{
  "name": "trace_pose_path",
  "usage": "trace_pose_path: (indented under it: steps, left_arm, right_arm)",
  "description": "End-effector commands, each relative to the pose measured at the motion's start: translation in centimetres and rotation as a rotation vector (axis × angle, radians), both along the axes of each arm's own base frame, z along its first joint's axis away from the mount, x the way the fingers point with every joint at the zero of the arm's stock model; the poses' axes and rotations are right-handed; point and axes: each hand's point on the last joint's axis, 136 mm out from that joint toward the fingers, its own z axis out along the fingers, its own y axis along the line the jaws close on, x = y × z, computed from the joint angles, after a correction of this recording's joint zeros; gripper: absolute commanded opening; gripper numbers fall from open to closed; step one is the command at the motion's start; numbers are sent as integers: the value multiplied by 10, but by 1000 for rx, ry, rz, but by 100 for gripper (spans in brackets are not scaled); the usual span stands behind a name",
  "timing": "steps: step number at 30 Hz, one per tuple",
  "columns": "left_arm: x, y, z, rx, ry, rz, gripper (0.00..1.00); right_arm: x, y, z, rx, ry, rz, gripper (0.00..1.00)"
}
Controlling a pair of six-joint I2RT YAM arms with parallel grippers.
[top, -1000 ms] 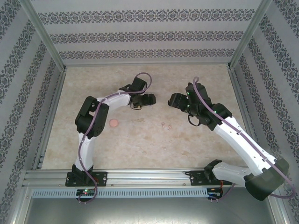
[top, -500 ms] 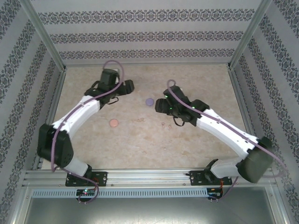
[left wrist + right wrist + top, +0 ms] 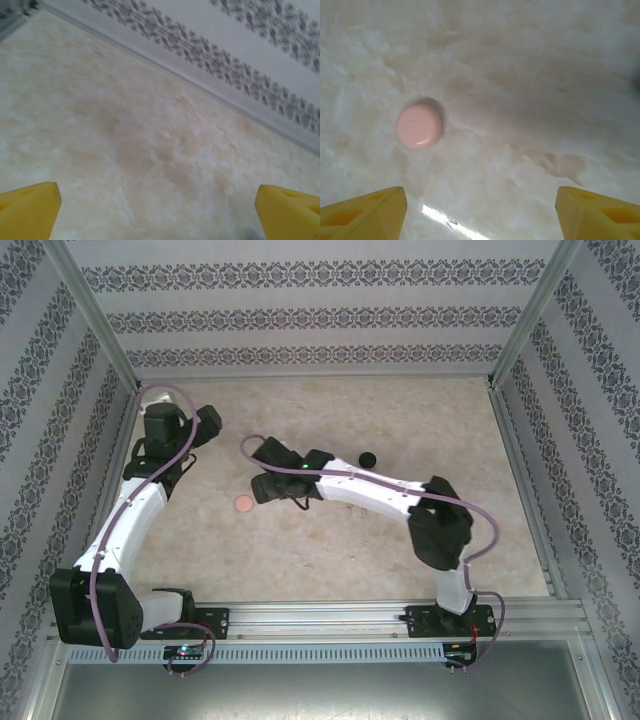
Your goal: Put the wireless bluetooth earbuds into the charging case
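Note:
A round pink charging case (image 3: 419,126) lies shut on the marbled table, up and left of my right gripper (image 3: 480,216). That gripper is open, its yellow fingertips (image 3: 362,212) wide apart with nothing between them. From above, the right gripper (image 3: 262,487) has reached across to the left and hovers just right of the pink case (image 3: 243,504). A round black case (image 3: 368,459) sits behind the right arm. My left gripper (image 3: 207,420) is at the far left near the wall, and it (image 3: 160,215) is open over bare table. Two small earbuds can be faintly made out on the table by the right arm.
The patterned back wall (image 3: 240,65) rises close ahead of the left gripper. Aluminium frame posts (image 3: 95,315) and side walls enclose the table. The right arm (image 3: 370,490) lies stretched across the table's middle and covers part of it.
The left arm has swung out to the far left. The right arm has stretched leftward across the table toward the pink case, uncovering the black case. The purple case is no longer seen.

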Motion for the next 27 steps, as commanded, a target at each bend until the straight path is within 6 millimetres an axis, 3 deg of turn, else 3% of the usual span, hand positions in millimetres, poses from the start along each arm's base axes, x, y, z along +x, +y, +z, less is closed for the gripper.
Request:
trace_pose_path:
  steps: [1,6,10,18,27]
  left_arm:
    - [2,23,13,-126,-41,75,99]
    - [-3,55,9,-220,-21,159,99]
    - [-7,67,7,-261,-34,181,99]
    - [-9,69,2,-273,-27,184,99]
    - [-9,69,-4,-290,-23,186,99]
  right_arm:
    - [0,20,-15,-51,21,74,78]
    - [2,47,-38,-99,48,91,78]
    - [6,62,-53,-118,72,67,77]
    - [12,78,-73,-142,80,4,75]
    - [8,80,-101,-179,111,-15,72]
